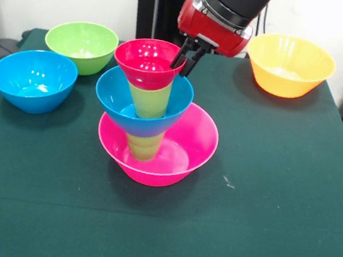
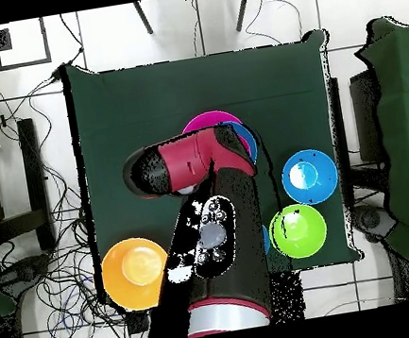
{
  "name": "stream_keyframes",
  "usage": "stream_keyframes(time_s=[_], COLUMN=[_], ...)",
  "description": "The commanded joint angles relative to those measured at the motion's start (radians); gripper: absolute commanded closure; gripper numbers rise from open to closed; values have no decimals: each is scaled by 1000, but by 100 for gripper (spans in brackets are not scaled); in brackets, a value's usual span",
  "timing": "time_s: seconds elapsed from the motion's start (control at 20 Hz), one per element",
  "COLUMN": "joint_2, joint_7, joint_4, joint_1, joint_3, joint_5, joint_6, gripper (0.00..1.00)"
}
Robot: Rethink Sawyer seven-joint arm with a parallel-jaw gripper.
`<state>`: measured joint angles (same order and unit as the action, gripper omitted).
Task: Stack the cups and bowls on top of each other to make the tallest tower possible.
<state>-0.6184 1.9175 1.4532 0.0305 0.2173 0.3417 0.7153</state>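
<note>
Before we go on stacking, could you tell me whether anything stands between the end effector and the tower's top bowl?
Nothing visible: the end effector is already at the rim of the red bowl topping the tower.

Light was bright and even, falling from above. The bowls (image 1: 157, 142) showed small white glints on their glossy insides and cast soft, short shadows on the green table (image 1: 264, 199). The front view was in focus from edge to edge.
</note>
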Motion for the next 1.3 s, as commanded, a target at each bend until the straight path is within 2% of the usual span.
stream_keyframes(time_s=[0.05, 1.3], joint_2=[10, -8], joint_7=[-79, -55], joint_4=[8, 38], joint_1=[1, 15], joint_3=[-101, -82], joint_5=[53, 56], joint_6=[31, 23], gripper=[100, 100])
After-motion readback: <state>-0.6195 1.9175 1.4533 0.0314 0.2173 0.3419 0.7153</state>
